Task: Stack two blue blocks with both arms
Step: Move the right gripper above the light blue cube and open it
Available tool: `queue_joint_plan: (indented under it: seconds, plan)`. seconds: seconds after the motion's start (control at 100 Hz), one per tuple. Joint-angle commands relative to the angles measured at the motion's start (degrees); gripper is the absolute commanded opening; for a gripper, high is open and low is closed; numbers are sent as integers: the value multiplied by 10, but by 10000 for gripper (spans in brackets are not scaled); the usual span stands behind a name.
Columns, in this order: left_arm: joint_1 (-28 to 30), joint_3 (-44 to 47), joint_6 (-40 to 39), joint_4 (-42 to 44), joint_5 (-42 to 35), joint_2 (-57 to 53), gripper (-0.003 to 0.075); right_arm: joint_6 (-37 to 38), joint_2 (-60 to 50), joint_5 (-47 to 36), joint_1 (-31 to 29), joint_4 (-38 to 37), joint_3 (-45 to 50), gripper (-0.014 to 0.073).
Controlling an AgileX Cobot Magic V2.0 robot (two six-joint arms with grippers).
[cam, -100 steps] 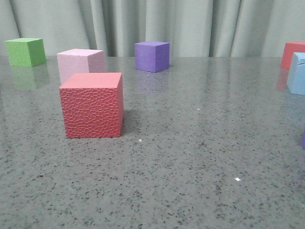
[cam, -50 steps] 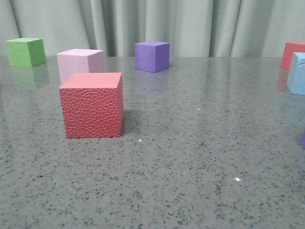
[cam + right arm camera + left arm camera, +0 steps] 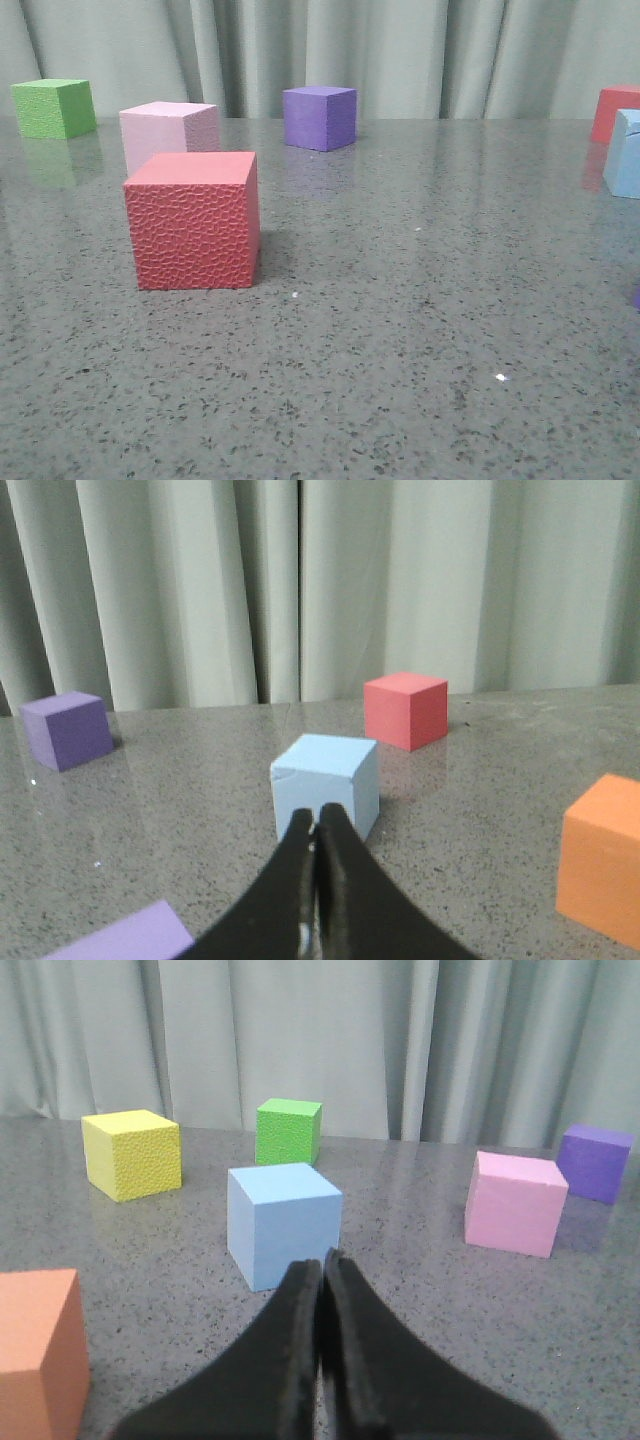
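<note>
Facing each pressed-together hand point(image 3: 322, 1265) point(image 3: 316, 820), a blue block point(image 3: 283, 1222) point(image 3: 326, 786) sits just beyond.

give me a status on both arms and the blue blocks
Left gripper shut, empty, blue block just beyond. Right gripper shut, empty, other blue block just beyond. Blocks unstacked. Nothing between fingers and blocks.

You're facing a grey speckled stone tabletop point(image 3: 400, 330), glossy enough to throw faint reflections, pale grey-green pleated curtain point(image 3: 420, 55) hanging right behind its far edge, soft even light.
</note>
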Motion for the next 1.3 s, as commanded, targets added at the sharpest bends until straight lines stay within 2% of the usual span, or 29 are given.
queue_joint_plan:
  seconds: [0.0, 0.2, 0.44, 0.6, 0.84, 1.17, 1.29]
  plan:
    - [-4, -58, -2, -1, 9, 5, -19, -3, -4, 22, -4, 4, -66, -69]
    - [-4, -172, -8, -1, 121, 75, -19, -3, 53, 177, -4, 5, -193, -69]
    - [-4, -324, -8, -19, 262, 207, -19, -3, 177, 346, -4, 7, -350, -69]
    - [-4, -403, -8, -26, 341, 289, -19, -3, 254, 441, -4, 7, -421, -69]
    - [-4, -422, -8, -45, 357, 342, -19, -3, 291, 443, -4, 7, -436, -69]
    - [-4, -422, -8, -47, 371, 347, -18, -3, 291, 437, -4, 7, -436, -69]
    - [-4, -422, -7, -47, 373, 347, -11, -3, 291, 440, -4, 7, -436, -36]
